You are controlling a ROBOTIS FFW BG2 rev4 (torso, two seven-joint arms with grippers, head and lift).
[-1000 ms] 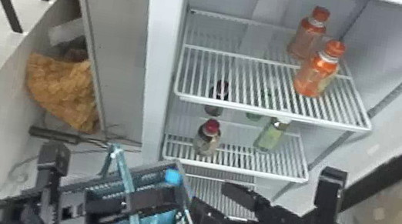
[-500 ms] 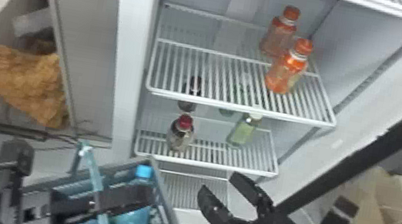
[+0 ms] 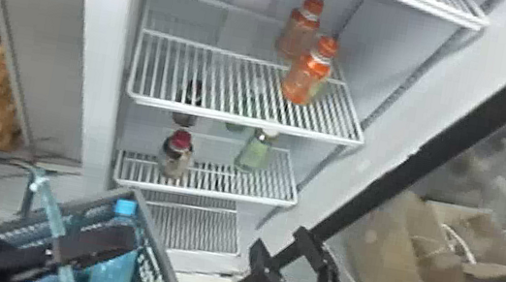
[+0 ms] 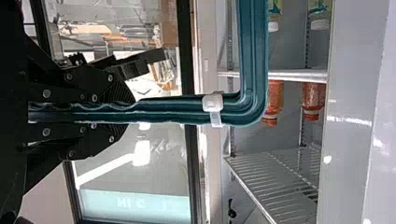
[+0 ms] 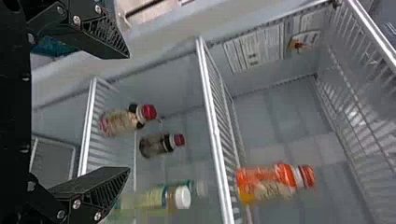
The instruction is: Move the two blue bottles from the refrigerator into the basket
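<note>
Gaping wide, the right pincer (image 5: 128,112) sits right of the basket (image 3: 159,246), where a blue bottle (image 3: 112,274) stands cap up, nearer the left pincer (image 4: 123,112), which clamps the handle (image 4: 177,110).

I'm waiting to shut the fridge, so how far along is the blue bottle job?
One blue bottle is in the basket. The left gripper holds the basket's handle; the right gripper is open and empty. Whether the second bottle is in there too, I can't tell; if not, that move remains.
</note>
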